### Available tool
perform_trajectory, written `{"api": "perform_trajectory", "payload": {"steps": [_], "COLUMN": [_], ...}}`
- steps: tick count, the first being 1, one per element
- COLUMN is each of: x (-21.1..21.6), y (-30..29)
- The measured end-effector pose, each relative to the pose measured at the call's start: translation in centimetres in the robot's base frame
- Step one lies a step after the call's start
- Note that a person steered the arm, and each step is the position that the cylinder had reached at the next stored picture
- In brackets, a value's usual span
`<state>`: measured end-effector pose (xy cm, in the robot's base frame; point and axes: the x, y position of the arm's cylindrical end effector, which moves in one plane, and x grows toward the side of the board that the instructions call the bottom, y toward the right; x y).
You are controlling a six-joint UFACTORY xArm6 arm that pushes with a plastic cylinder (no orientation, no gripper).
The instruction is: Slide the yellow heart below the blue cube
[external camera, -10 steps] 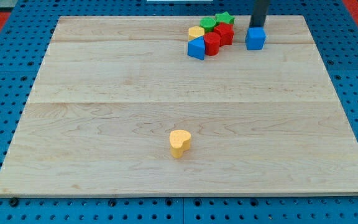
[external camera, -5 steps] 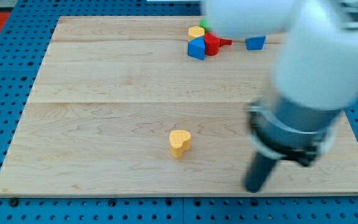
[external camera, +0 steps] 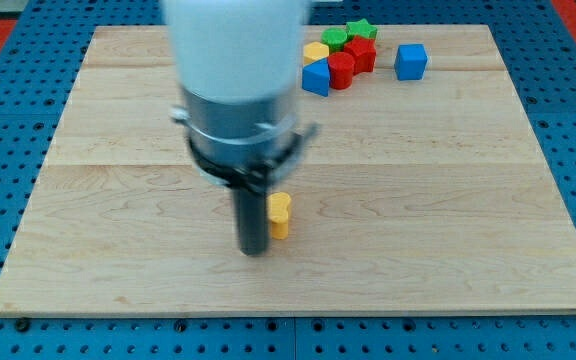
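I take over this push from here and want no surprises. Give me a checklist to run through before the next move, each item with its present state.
1. My tip is beside the yellow heart, on its left in the view: ok.
2. Tip touching the heart: cannot tell, the rod hides the heart's left part.
3. Blue cube stands alone near the view's top right, board below it free: ok.
4. Heart already below the cube: not ok, it sits far down and left.
5. Cluster of red, green, yellow and blue blocks lies off the likely path: ok.

White cylindrical arm housing [external camera: 236,45] above a grey collar, dark ring, and straight dark rod ending at my tip [external camera: 254,251].
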<state>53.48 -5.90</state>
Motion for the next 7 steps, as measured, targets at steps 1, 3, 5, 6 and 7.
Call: {"api": "perform_trajectory", "payload": {"steps": [1,3,5,6,7], "x": [-3.8,1.6,-1.4,-7.6,-8.1], "y": [3.8,5.3,13.1,10.5,9.1]}}
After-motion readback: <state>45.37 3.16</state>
